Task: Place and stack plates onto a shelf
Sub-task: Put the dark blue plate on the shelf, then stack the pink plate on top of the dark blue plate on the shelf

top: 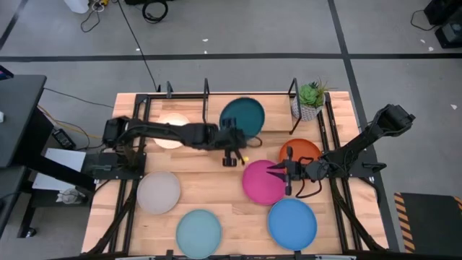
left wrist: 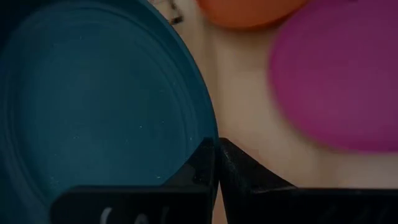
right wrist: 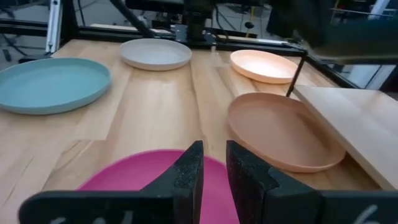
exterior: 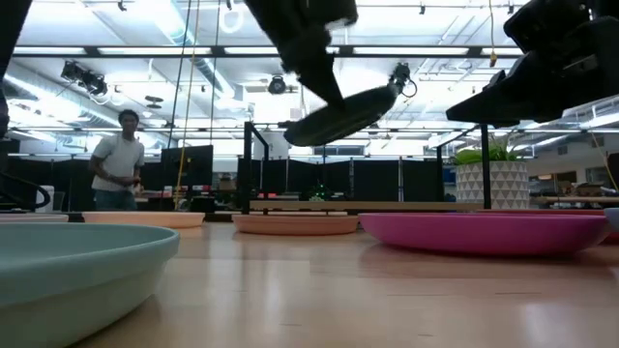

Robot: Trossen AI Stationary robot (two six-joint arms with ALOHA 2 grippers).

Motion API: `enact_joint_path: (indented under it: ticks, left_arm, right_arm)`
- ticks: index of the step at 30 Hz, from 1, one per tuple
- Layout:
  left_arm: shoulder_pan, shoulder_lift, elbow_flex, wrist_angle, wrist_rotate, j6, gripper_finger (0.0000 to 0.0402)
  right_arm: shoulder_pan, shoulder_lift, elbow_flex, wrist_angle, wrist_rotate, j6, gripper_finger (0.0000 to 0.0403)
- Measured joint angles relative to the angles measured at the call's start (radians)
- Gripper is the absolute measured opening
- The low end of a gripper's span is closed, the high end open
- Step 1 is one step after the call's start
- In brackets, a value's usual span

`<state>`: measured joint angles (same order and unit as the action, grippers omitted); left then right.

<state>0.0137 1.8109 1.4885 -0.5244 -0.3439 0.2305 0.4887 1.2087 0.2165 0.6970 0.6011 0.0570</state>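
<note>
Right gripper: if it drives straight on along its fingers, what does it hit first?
Most likely the table beyond the round magenta plate; the right gripper sits at its near rim. It is held high, so it should pass over the plate.

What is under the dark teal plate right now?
The dark teal plate hangs tilted in the air, clamped at its rim by the left gripper. From above it hides what lies beneath; the low view shows a peach-tan plate on the table below.
</note>
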Motion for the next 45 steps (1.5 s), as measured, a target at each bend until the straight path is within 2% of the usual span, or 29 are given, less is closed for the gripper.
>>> enact_joint_path:
  ticks: [8,15,20,23,30,33,39,45]
  left_arm:
    - [0.143,0.057,-0.012,-0.005,0.070,0.017,0.0014]
    - [0.190,0.163,-0.012,-0.046,0.073,0.051,0.0014]
    - [0.222,0.172,-0.012,-0.109,0.090,0.015,0.0019]
    - [0.226,0.171,-0.011,-0.106,0.102,-0.002,0.0037]
    - [0.209,0.160,0.027,-0.157,0.103,-0.016,0.0116]
    - [0.183,0.122,0.059,-0.165,0.086,-0.018,0.0138]
    - [0.075,0.015,0.078,-0.204,0.096,-0.127,0.0145]
    - [-0.087,-0.020,0.076,-0.475,0.165,-0.331,0.0146]
  right_arm:
    - [0.013,0.000,0.000,-0.002,0.004,-0.005,0.0075]
    - [0.013,0.000,0.000,-0.012,0.004,-0.006,0.0075]
    - [0.013,0.000,0.000,-0.012,0.006,-0.007,0.0075]
    - [0.013,0.000,0.000,-0.012,0.006,-0.008,0.0075]
    - [0.013,0.000,0.000,-0.012,0.008,-0.014,0.0075]
    - [0.013,0.000,0.000,-0.006,0.008,-0.031,0.0075]
    - [0.012,0.000,0.000,0.007,0.009,-0.070,0.0075]
    - [0.008,0.000,0.000,0.031,0.008,-0.120,0.0075]
